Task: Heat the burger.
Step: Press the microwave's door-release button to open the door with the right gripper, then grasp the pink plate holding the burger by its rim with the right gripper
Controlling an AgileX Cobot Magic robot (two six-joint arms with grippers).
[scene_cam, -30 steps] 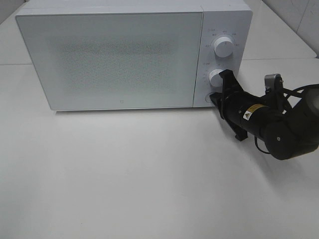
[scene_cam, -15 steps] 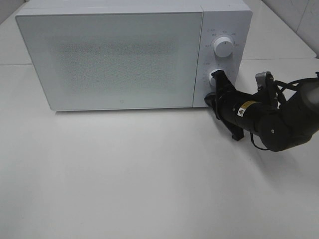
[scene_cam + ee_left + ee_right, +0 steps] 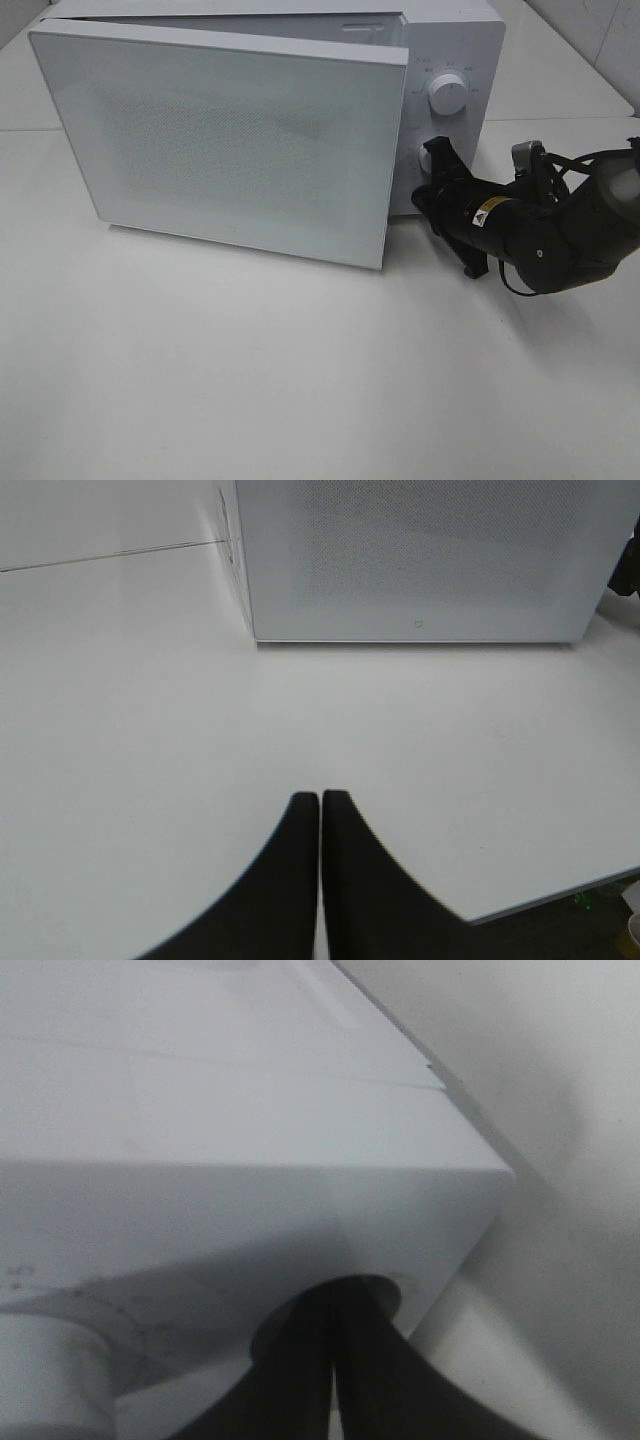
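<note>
The burger is out of view in every frame. The white microwave point(image 3: 455, 40) stands at the back of the table, and its door point(image 3: 230, 130) is swung partly open on its left hinge. My right gripper point(image 3: 421, 196) is shut, with its tips against the round button point(image 3: 388, 1290) at the bottom of the control panel; the right wrist view shows the fingertips point(image 3: 312, 1310) together in the button's recess. My left gripper point(image 3: 320, 802) is shut and empty, well above the table in front of the microwave door point(image 3: 420, 550). It does not show in the exterior view.
Two white knobs sit on the control panel: the upper knob point(image 3: 447, 93) and the lower knob point(image 3: 428, 160), which is partly behind my right gripper. The open door juts out over the white table point(image 3: 250, 380). The table's front edge point(image 3: 560, 898) shows in the left wrist view.
The microwave door has sprung from shut to partly open. My right gripper barely moved, staying at the button below the lower knob.
</note>
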